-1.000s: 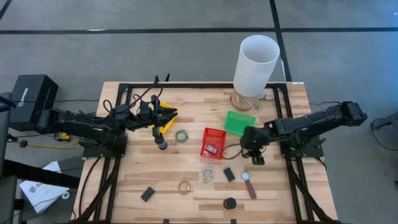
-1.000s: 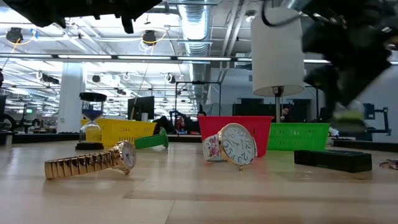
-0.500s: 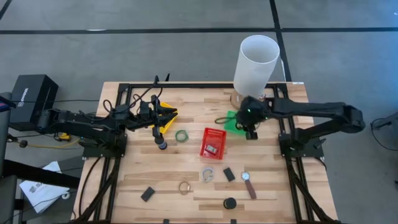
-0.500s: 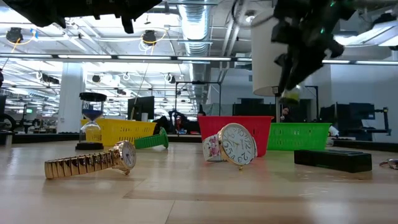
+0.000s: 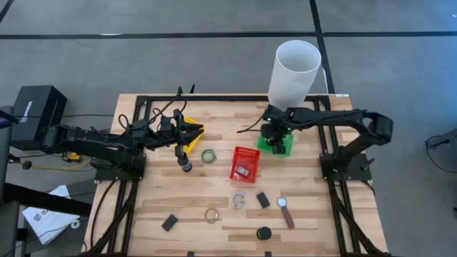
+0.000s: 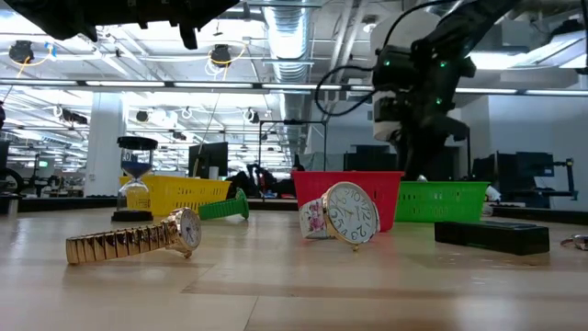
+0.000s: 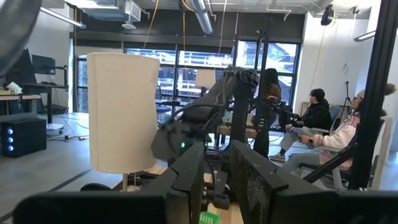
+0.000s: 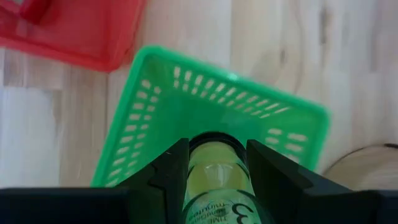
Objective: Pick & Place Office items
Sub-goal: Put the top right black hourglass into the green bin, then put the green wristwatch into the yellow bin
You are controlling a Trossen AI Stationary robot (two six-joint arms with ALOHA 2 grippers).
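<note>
Swung across from the table's right side, the right gripper [image 8: 214, 180] now hangs over the green basket [image 8: 155, 124], clamped on a green sand timer [image 8: 214, 171], while several items remain unsorted.

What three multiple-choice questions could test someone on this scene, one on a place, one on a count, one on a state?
1. The right hand hangs over which basket?
A. yellow
B. green
C. red

2. How many plastic baskets are on the table?
A. three
B. two
C. five

3. The right hand is:
A. empty and open
B. resting on the wood
C. shut on a greenish cylinder

Answers:
B, the right wrist view looks down into the green basket.
A, yellow basket, red basket, green.
C, the greenish cylinder sits between its fingers.
</note>
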